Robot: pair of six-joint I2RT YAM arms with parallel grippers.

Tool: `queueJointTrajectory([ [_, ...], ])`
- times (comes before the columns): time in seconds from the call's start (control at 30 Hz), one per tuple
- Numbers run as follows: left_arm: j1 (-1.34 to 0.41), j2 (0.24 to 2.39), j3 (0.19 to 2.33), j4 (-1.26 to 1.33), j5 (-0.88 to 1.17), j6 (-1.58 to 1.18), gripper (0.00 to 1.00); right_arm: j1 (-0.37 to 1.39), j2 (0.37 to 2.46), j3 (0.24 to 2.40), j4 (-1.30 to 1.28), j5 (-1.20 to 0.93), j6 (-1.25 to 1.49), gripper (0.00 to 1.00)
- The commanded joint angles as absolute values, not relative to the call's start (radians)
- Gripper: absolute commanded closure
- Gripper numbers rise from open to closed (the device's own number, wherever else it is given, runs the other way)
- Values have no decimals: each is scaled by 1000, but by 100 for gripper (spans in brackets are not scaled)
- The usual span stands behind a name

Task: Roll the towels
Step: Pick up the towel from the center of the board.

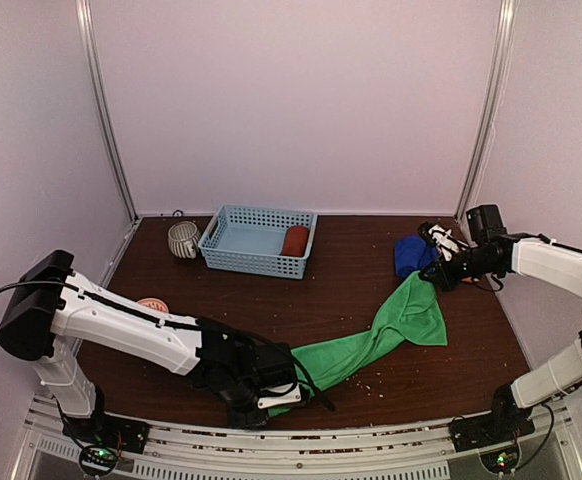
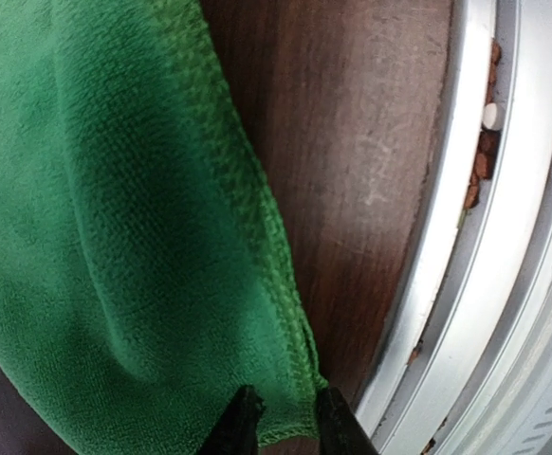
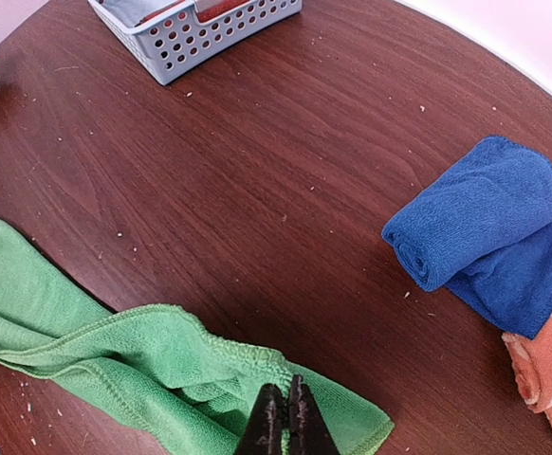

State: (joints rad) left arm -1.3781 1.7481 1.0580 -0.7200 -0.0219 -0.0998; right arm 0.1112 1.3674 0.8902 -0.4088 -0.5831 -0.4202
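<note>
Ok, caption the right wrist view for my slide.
Right pincer shut on the green towel; rolled blue towel and orange patterned towel lie nearby.

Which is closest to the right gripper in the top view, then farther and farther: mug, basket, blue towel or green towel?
1. The green towel, pinched in the right gripper.
2. The blue towel, just beside it, back right.
3. The basket, back middle.
4. The mug, back left.

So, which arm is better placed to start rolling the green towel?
Probably left. The left gripper is closing on the green towel's near corner, the cloth stretching away over bare table. The right gripper pinches the far end beside the blue towel and orange towel.
</note>
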Motion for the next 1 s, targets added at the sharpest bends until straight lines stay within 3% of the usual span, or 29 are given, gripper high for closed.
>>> queueJointTrajectory([
  [0.0,-1377,1753,1086,-752,-67,-99,82,107,1377,893,-416,-600,-427,100],
  [0.23,-1378,1744,1093,-754,-60,-89,100,107,1388,894,-422,-604,-429,100],
  [0.47,-1311,1677,1160,-814,-233,-124,100,101,1386,931,-437,-593,-404,100],
  [0.73,-1005,1545,1336,-901,-569,-188,100,-26,1403,1277,-589,-630,-373,100],
  [0.97,-974,1402,1410,-908,-655,-196,100,-96,1303,1420,-713,-703,-355,100],
])
